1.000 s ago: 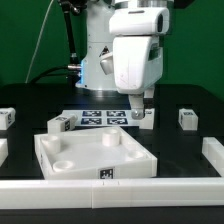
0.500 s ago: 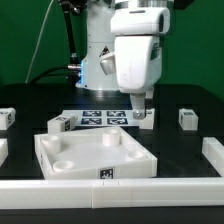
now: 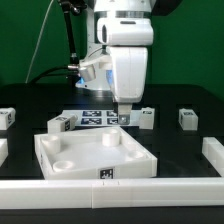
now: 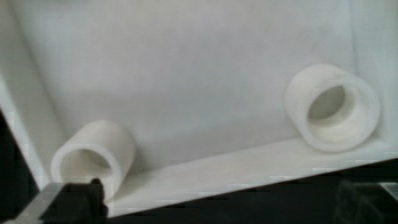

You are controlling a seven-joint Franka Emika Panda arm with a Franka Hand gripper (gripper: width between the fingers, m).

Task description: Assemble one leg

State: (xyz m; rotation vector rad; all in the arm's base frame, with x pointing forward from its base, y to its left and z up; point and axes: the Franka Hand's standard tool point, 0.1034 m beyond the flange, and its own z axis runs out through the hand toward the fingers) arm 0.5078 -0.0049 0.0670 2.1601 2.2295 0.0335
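Several small white legs with tags stand on the black table: one point(image 3: 147, 118) next to the marker board point(image 3: 93, 119), one point(image 3: 187, 118) further to the exterior view's right, one point(image 3: 60, 124) behind the tray's back left corner, one point(image 3: 5, 116) at the far left. My gripper point(image 3: 125, 108) hangs just above the back edge of the large white square tray point(image 3: 100, 152), left of the nearest leg and holding nothing. The wrist view shows the tray's floor point(image 4: 196, 90) with two round corner sockets point(image 4: 331, 108) point(image 4: 98, 155). Two dark fingertips show at its bottom edge, so the jaws stand wide apart.
A long white rail point(image 3: 110, 190) lies along the front of the table. Short white pieces sit at the right point(image 3: 212, 150) and left point(image 3: 2, 150) edges. The robot's base and cables stand behind the marker board.
The arm has moved to the exterior view's left, away from the leg beside the marker board. That leg stays on the table. The gripper is now over the tray's back edge.
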